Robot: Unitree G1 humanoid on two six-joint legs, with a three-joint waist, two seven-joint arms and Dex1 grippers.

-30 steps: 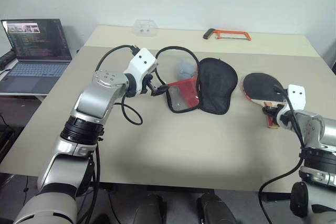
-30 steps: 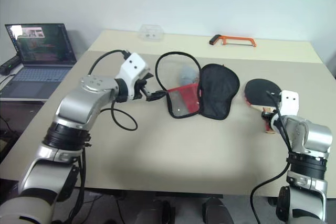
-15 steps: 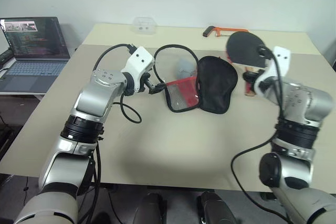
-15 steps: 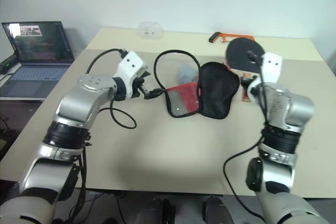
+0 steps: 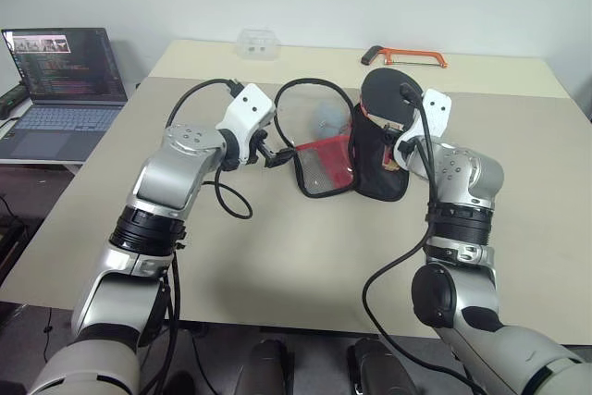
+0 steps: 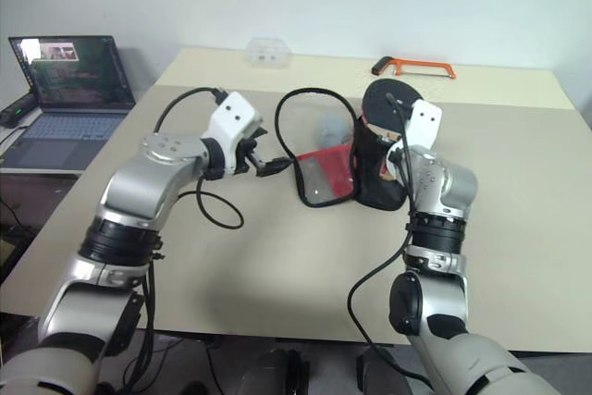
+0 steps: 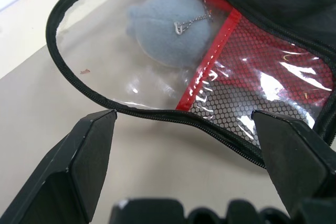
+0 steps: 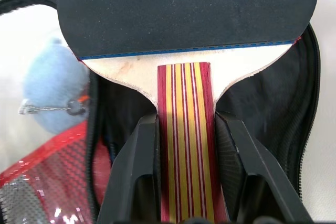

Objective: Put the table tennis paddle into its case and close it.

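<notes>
Right claw point(image 8: 185, 156): clamped on the striped wooden handle of the table tennis paddle point(image 5: 388, 94), one finger on each narrow side, high on the handle near the head.
Paddle handling: judged light and rigid; the bare wood gives a sure hold, while the rubber face is best left untouched. The handle is the right place to hold it.
Paddle axis: long axis runs from the claw toward 12 o'clock on the tabletop point(image 5: 305, 247), head leading and raised, handle trailing toward 6.
Paddle place: held in the air over the black half of the case point(image 5: 381, 150), not yet inside.
Case handling: judged soft and floppy; it lies unzipped with both halves spread, the clear and red mesh half toward 9 o'clock.
Left claw point(image 7: 184, 124): spread wide, holding nothing, straddling the zipper rim of the clear half.
Inside the case: a small grey-blue lump point(image 7: 168, 35).
</notes>
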